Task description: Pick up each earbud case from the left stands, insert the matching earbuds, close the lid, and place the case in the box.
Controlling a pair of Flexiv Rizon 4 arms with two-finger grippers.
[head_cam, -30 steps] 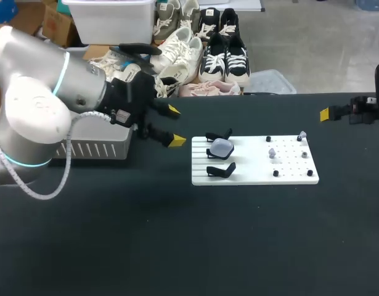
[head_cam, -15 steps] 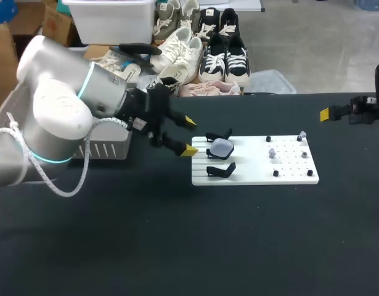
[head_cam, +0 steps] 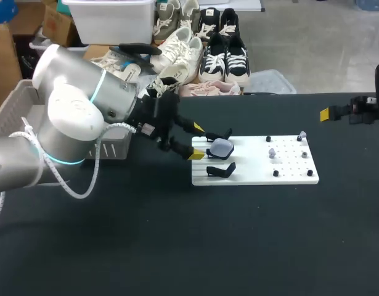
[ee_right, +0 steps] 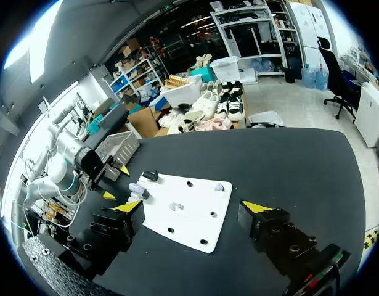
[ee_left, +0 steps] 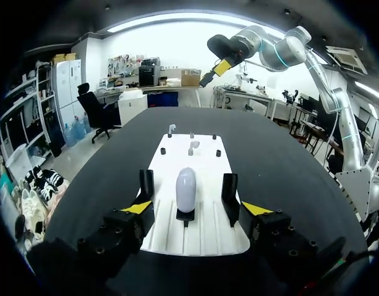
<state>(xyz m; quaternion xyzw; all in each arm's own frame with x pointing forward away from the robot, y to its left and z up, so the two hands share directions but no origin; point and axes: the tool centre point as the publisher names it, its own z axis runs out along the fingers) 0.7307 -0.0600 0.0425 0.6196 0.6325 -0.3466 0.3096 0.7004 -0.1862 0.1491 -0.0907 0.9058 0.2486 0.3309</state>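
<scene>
Earbud case (ee_left: 185,188) on its stand (ee_left: 185,216): left claw (head_cam: 196,142) has closed in, fingers wide. Case now sits just ahead between them, untouched. Grasp looks next.

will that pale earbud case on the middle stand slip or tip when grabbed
The earbud case looks smooth and rounded, so it may slip unless the left gripper, open just short of it, squeezes squarely. It perches upright on a narrow black stand, so an off-centre nudge would probably tip it. It looks small, likely light.
</scene>
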